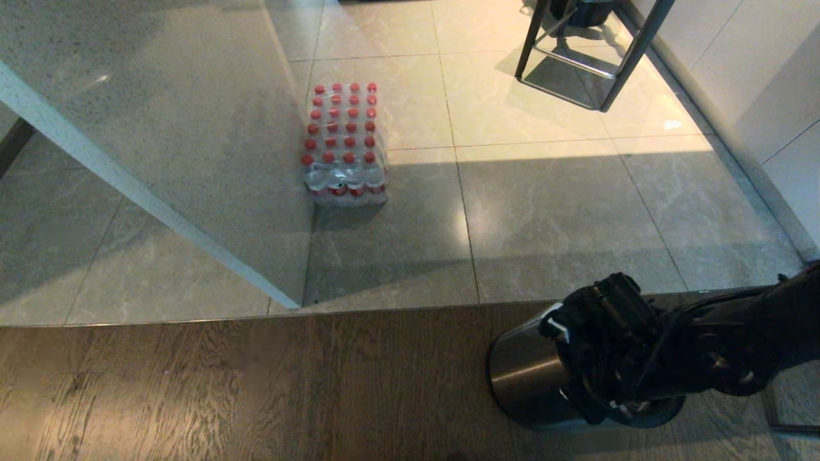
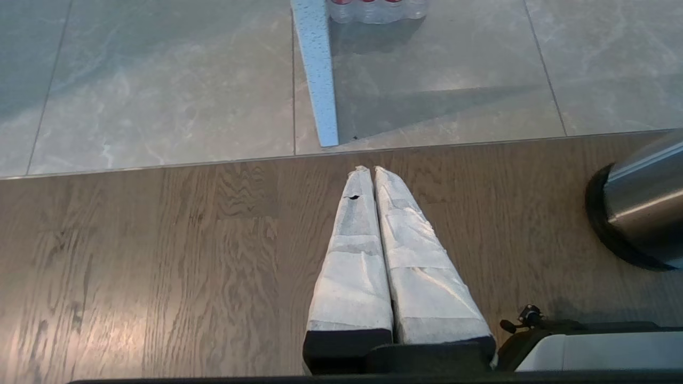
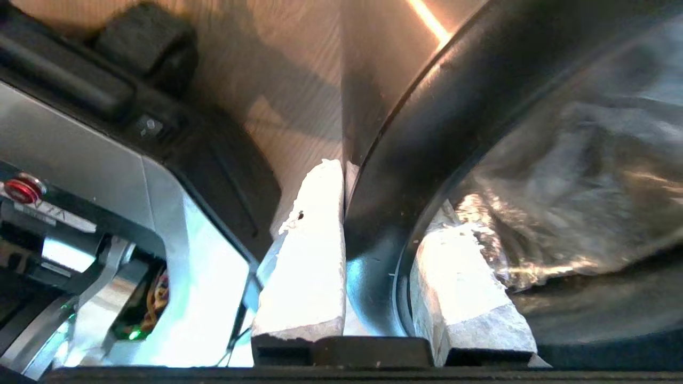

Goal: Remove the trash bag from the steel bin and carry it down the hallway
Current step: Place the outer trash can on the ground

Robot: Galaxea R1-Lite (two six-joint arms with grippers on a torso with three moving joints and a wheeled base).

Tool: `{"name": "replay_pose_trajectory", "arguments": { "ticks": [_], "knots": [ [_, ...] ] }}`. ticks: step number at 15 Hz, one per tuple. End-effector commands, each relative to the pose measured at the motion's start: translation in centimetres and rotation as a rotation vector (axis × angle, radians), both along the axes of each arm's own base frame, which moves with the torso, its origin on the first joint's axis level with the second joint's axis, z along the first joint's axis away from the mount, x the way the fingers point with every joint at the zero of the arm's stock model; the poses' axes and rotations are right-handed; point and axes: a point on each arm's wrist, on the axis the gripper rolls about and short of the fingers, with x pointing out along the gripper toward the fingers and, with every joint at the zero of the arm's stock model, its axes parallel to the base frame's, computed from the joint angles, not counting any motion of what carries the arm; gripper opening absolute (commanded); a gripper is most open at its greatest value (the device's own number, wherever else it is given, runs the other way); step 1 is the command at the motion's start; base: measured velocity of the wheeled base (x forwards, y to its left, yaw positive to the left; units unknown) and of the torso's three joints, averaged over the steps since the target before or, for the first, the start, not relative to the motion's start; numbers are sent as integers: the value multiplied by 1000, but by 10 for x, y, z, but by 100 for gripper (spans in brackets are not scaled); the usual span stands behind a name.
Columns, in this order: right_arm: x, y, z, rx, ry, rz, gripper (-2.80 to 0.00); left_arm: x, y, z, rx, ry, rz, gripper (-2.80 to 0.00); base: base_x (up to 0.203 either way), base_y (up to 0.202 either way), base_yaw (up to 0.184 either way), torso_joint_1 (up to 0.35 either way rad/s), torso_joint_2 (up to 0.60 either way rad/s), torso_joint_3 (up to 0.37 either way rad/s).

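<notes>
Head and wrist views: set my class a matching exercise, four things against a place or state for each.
Things:
1. bin
2. bottle pack
3. left end effector
4. right end effector

Places or states:
a. closed astride the bin's rim
b. on tiles
c. shut, empty
d. stands on wood floor

Pairs: 1-d, 2-b, 3-c, 4-a

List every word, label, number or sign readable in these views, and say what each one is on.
No text can be read with certainty.
Pack of red-capped bottles: red labels on the front row, too small to read.
Robot base: a pale strip with dark marks beside the red button, too blurred to read.
Steel bin, trash bag, both claws: no markings visible.
</notes>
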Motion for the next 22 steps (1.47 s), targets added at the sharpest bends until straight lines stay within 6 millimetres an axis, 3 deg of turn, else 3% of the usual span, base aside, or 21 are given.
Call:
{"name": "replay_pose_trajectory", "arguments": {
  "ticks": [1, 5, 9, 14, 18, 22],
  "knots": [
    [-8, -4, 24, 32, -76, 7, -280, 0, 0, 0, 0, 0, 0, -280, 0, 0, 0, 0, 0, 0],
    [-29, -14, 74, 76, -182, 24, -280, 0, 0, 0, 0, 0, 0, -280, 0, 0, 0, 0, 0, 0],
    [-64, -31, 126, 100, -241, 42, -280, 0, 0, 0, 0, 0, 0, -280, 0, 0, 0, 0, 0, 0],
    [-111, -54, 164, 120, -287, 49, -280, 0, 0, 0, 0, 0, 0, -280, 0, 0, 0, 0, 0, 0],
    [-150, -73, 208, 158, -366, 39, -280, 0, 0, 0, 0, 0, 0, -280, 0, 0, 0, 0, 0, 0],
    [-191, -94, 230, 169, -405, 18, -280, 0, 0, 0, 0, 0, 0, -280, 0, 0, 0, 0, 0, 0]
  ]
}}
